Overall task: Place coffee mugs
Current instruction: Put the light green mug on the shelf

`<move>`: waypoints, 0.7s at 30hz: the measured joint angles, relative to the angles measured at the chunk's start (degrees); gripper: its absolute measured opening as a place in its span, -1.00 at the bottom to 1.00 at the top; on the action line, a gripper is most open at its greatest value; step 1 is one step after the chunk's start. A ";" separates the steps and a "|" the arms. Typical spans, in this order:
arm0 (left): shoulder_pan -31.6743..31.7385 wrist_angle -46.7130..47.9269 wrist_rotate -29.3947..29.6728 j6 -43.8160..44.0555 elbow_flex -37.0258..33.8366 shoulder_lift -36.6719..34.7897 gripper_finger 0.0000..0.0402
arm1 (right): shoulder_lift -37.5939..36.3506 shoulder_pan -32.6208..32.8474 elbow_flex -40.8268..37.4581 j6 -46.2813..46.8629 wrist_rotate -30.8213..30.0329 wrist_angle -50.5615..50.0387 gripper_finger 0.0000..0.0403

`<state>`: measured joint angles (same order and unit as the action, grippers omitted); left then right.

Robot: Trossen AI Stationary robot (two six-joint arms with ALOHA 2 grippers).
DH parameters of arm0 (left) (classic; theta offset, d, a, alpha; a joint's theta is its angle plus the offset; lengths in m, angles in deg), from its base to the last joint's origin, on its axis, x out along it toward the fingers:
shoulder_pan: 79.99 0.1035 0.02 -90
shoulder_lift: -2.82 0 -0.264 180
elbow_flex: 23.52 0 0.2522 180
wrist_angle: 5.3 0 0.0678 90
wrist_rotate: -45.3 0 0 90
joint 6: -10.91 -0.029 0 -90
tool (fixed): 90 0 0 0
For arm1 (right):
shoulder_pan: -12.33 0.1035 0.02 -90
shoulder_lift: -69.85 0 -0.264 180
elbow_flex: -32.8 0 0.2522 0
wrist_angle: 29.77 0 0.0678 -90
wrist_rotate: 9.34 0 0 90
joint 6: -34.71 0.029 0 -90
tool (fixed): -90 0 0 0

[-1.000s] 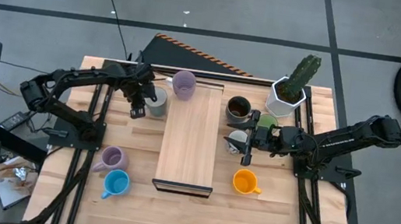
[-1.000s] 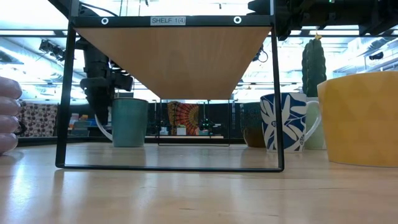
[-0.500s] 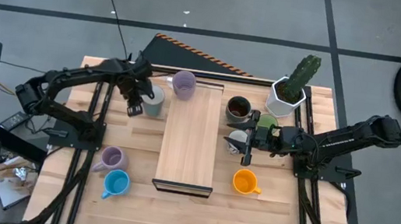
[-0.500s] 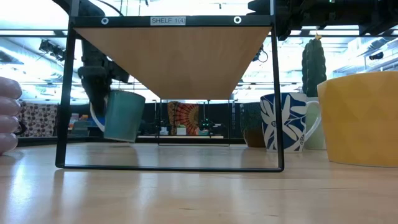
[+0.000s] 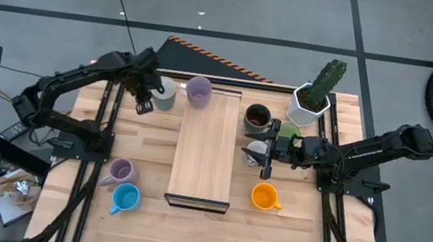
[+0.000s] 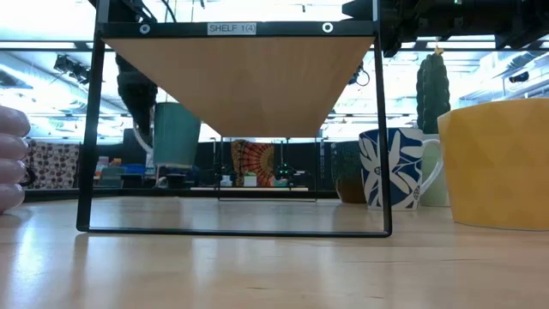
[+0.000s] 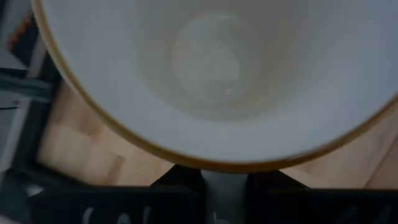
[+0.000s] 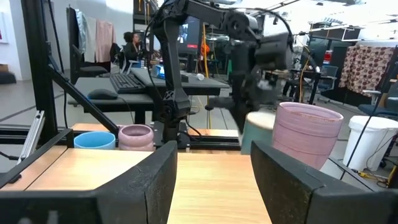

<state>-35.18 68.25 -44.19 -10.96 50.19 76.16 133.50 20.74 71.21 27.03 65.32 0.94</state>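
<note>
Presently one purple mug [image 5: 198,90] is shelved | pale green mug [image 5: 164,92] is gripped, lifted by left gripper [image 5: 150,95] fingers | right gripper [image 5: 264,160] waits, fingers parted | six mugs remain on worktop [image 5: 298,217]

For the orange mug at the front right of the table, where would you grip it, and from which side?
Grip the orange mug by its rim wall, coming straight down from above with one finger inside and one outside. It stands upright, mouth open to the top, and its handle points right toward the table edge, so take the rim on the side away from the handle. The right gripper, fingers open, waits just behind it.
</note>
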 joint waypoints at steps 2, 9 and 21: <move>0.63 1.76 1.82 -0.28 2.28 -1.36 -0.77 | -0.01 0.01 0.02 0.01 0.00 -0.02 0.04; 2.28 -0.01 3.15 1.49 10.69 -6.35 -0.77 | -0.01 0.02 0.02 0.02 0.00 0.02 0.04; -0.84 1.68 0.00 1.30 23.67 -9.18 -0.77 | -0.01 0.00 0.02 0.02 0.00 0.04 0.04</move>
<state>-36.01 69.92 -44.19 -9.66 73.86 66.98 133.49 20.74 71.23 27.05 65.32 0.98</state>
